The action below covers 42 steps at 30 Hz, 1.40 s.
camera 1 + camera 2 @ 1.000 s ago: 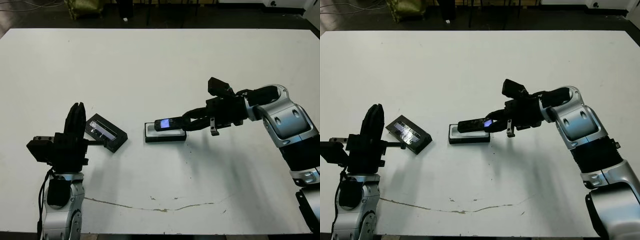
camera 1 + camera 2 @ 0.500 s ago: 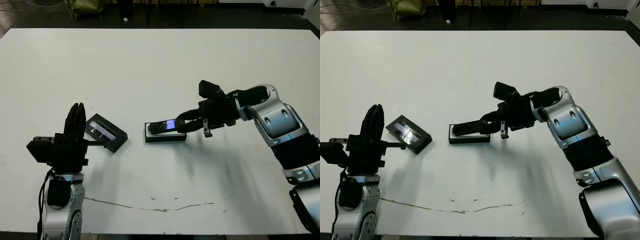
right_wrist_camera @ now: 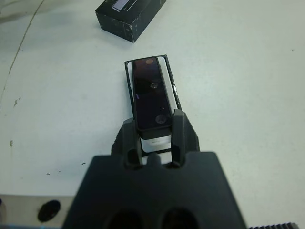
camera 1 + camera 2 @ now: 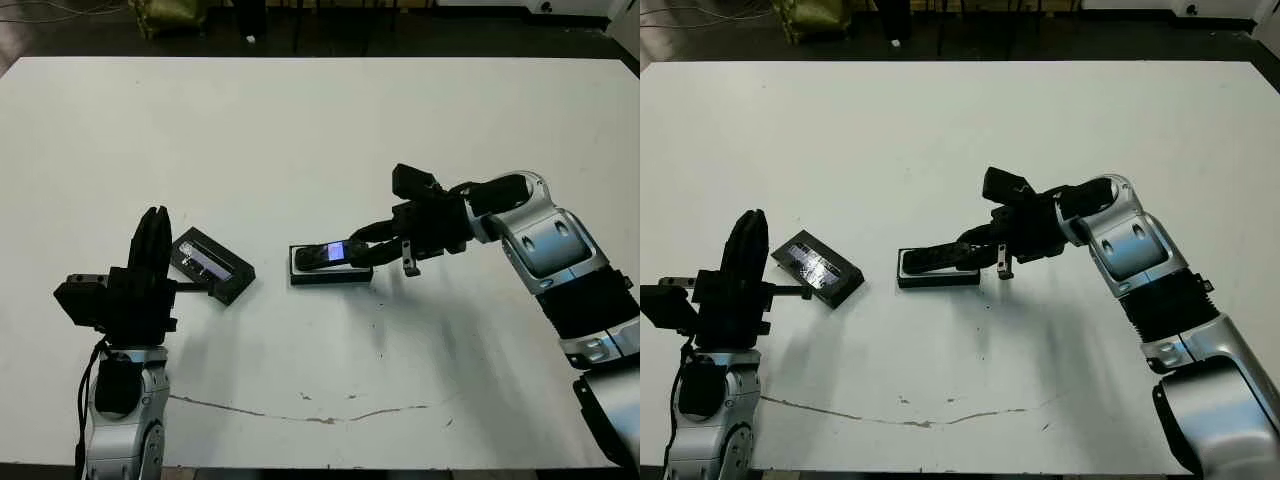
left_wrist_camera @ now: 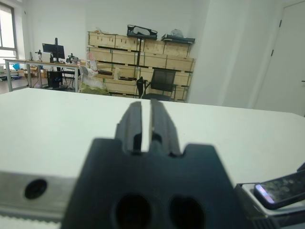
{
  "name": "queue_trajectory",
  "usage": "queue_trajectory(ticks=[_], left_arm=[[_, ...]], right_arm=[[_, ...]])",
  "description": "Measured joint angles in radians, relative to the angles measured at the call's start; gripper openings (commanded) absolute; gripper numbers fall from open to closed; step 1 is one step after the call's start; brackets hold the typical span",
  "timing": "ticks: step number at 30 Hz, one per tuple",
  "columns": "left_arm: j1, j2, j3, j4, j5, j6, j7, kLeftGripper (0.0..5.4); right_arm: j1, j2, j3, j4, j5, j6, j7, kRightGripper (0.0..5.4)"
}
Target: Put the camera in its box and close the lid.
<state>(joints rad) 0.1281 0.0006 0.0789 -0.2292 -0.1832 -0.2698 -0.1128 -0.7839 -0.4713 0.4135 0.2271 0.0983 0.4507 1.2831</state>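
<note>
The camera (image 3: 151, 93) lies along the open box (image 4: 330, 268), tilted, its near end pinched in my right gripper (image 3: 153, 131) and not yet seated. The lid (image 4: 211, 265) rests apart on the surface (image 4: 320, 130), so seating and closing remain. My right arm reaches low across; my left gripper (image 5: 142, 125) points forward, fingers together, holding nothing.

A glossy black camera (image 3: 151, 93) with a bluish-purple glint lies over a black box (image 4: 331, 273) lined in white. A black lid (image 4: 212, 265) carries a shiny silvery-purple strip. The table (image 4: 300, 130) is white, with a thin brownish crack line. 2 black grippers sit on silver-grey arms.
</note>
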Motion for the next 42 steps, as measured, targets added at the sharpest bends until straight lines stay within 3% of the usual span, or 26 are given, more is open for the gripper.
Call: queue_trajectory(ticks=[42], left_arm=[[0.003,-0.003,-0.003,-0.002,-0.009,0.001,-0.005,0.0]], right_arm=[[-0.01,0.034,0.026,0.025,-0.058,-0.017,-0.017,0.1]])
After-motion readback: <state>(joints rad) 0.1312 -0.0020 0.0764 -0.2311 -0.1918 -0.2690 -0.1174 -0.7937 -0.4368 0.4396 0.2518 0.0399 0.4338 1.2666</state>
